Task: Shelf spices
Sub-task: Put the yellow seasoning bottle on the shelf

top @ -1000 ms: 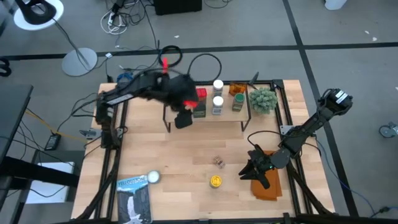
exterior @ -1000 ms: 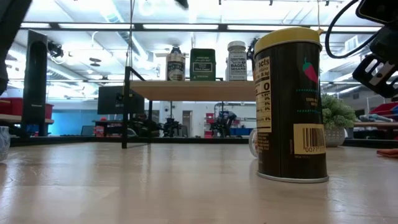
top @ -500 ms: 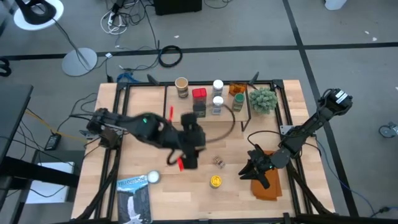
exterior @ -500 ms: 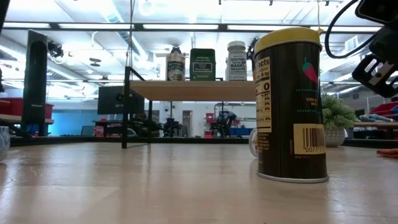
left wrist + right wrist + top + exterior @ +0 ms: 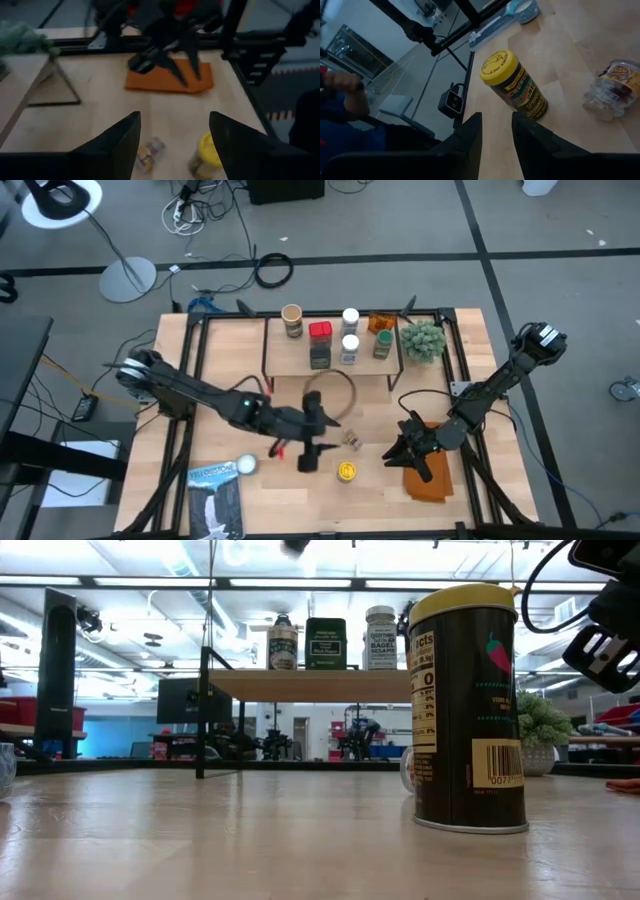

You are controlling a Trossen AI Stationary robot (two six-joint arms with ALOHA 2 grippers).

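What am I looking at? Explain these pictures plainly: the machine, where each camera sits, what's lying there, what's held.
This is a robot with two dark arms at a wooden table, each arm ending in a two-finger gripper. One picture looks straight down, one looks across at table height, and two come from cameras on the wrists. The shelf at the back carries several spice jars. Loose on the table lie a yellow-lidded jar, a small clear jar on its side, a white-lidded jar, a booklet, an orange cloth and a small plant. The left gripper hangs open near the yellow and clear jars. The right gripper waits, open, over the cloth. Neither holds anything.
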